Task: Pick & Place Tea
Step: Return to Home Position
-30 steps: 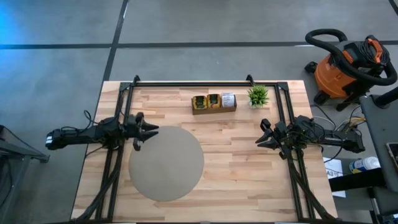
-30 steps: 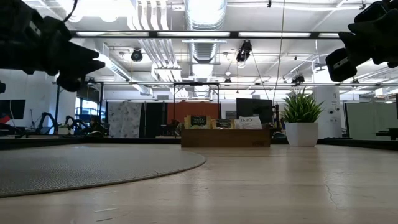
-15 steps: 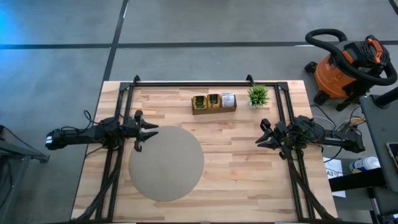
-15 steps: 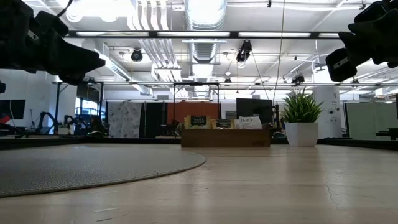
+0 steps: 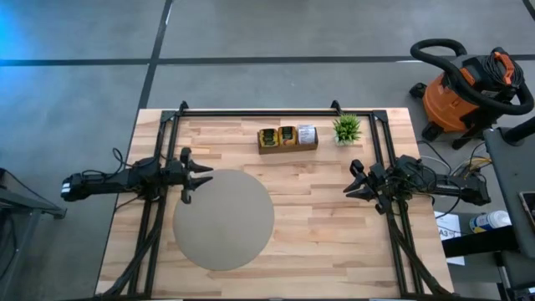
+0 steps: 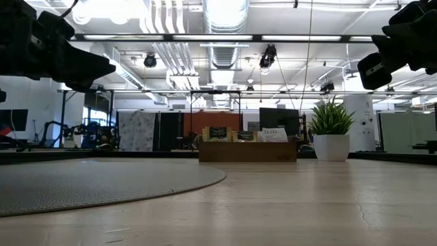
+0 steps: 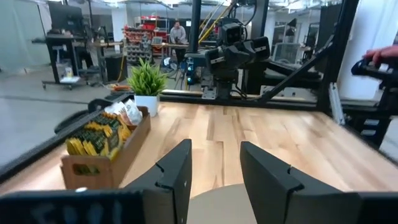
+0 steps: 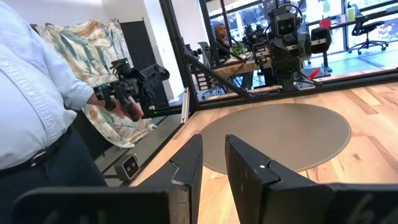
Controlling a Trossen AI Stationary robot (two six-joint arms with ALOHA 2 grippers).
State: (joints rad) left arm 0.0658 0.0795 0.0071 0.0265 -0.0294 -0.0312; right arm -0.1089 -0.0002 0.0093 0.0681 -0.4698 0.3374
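Left claw hovers at the far-left edge of the round grey mat, its fingers moderately apart and holding nothing. Compared with one second before, it sits slightly higher and more level in the low view. Over the last half second it shows no further change. Right claw hangs above the right side of the bench, fingers narrowly parted and empty, in the same pose as in both earlier pictures.

Tea sachets stand upright in the three-compartment wooden tray near the bench's far edge. Yellow ones fill the left and middle compartments and white ones the right. A small potted plant stands just right of the tray. An orange shop vacuum stands on the floor beyond the bench's right corner. In the right wrist view, a person in a light blue shirt stands beside the bench, one hand gripping a dark handle.
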